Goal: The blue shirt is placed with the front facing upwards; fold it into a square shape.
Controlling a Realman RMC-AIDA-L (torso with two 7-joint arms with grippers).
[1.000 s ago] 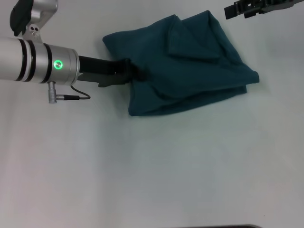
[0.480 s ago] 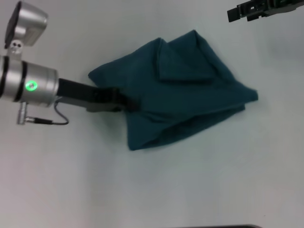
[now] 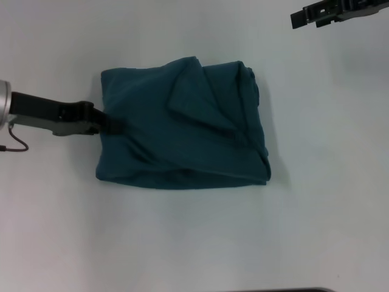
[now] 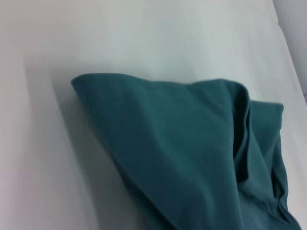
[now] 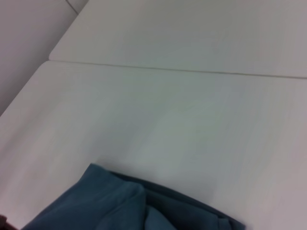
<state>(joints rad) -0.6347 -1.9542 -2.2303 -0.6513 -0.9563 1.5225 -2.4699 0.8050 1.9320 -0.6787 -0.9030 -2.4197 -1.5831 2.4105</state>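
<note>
Gripping the left edge of the blue shirt (image 3: 182, 128), the robot's left hand (image 3: 108, 123) reaches in flat and low in the head view, its dark fingers closed on the cloth at the middle of that edge. The shirt lies bunched into a rough, thick rectangle on the white tabletop (image 3: 194, 243), with a loose triangular flap and several creases across its top and a rumpled fold along its right side; no lettering shows. The right hand (image 3: 304, 17) hangs well apart from the shirt, beyond its far right corner, and whether its fingers are open or closed cannot be told.

In the left wrist view, the shirt (image 4: 192, 158) fills the near part of the picture, one rounded corner lying flat on the tabletop (image 4: 144, 38) and stacked layers showing along a folded edge; the hand's own fingers are out of sight.

In the right wrist view, only a corner of the shirt (image 5: 120, 206) shows, overlapping layers resting on the tabletop (image 5: 192, 110), the right hand itself unseen.

The cloth looks soft, light and limp, likely to sag and drag rather than keep an edge. Judging by the folds, a grip that pinches all layers together at a corner or folded edge would serve best, since loose layers could slide apart.
</note>
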